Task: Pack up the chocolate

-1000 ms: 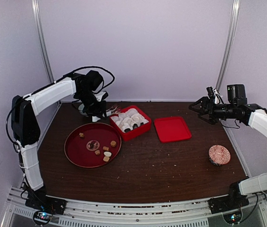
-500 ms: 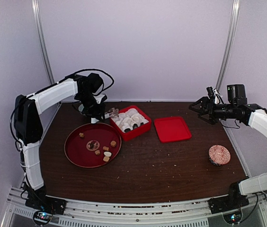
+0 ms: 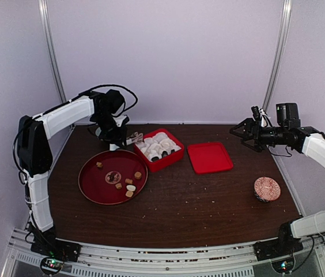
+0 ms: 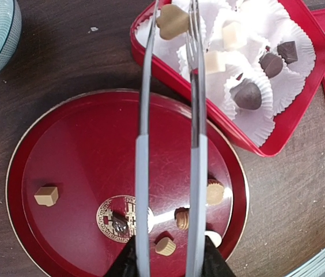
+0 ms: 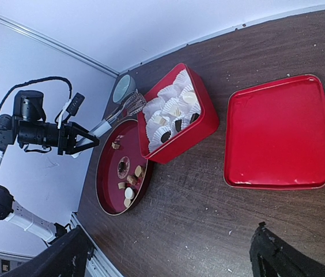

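Left fingers point(image 4: 128, 268): cut off at the left wrist view's lower edge, clamped on metal tongs point(image 4: 142, 173). The tong tips pinch one tan chocolate point(image 4: 173, 21) at a corner of the red box point(image 4: 278, 135); the top view is too small to show it. Other pieces sit in paper cups point(image 4: 254, 115) and loose on the round plate point(image 4: 64, 144). Right fingers point(image 5: 59, 259): spread wide, empty, only the tips seen. Lid point(image 3: 210, 157): on the table point(image 3: 197, 213), beside the box.

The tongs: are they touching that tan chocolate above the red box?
Touching. The left wrist view shows the tongs pinching the tan chocolate between both tips, over the red box.
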Robot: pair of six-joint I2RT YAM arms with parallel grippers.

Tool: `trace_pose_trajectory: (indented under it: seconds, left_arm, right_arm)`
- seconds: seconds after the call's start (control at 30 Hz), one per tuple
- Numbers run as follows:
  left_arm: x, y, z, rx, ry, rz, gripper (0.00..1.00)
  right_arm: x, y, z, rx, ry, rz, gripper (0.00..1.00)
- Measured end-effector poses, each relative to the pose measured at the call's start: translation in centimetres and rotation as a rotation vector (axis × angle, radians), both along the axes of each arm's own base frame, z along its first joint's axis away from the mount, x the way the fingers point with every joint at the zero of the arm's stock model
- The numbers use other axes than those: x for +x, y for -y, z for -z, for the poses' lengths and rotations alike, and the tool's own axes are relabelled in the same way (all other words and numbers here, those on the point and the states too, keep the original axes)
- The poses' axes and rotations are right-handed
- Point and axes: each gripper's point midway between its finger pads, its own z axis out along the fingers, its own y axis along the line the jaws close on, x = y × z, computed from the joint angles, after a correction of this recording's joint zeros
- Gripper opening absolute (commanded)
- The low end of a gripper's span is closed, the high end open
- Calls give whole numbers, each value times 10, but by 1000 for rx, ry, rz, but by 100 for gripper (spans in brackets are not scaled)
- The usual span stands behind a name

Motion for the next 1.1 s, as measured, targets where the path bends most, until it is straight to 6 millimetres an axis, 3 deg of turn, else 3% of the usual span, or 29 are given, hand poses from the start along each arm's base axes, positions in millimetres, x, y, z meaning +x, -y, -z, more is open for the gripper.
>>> trace_pose_trajectory:
  seconds: [0.6,0.7,0.9,1.1]
  left_arm:
    - [-5,3,-14,-33,16,21,32]
    - [-20,-4,-24,-49,41,38,32]
    - [-76,-24,-41,-81,73,92,32]
    - [-120,-34,-22,-61,38,161,33]
  right_arm:
    - [1,0,2,0,-5,0,100]
    - [1,0,2,0,-5,-1,100]
    - [2,-1,2,0,-5,-3,100]
    - [3,-1,3,3,-6,-4,100]
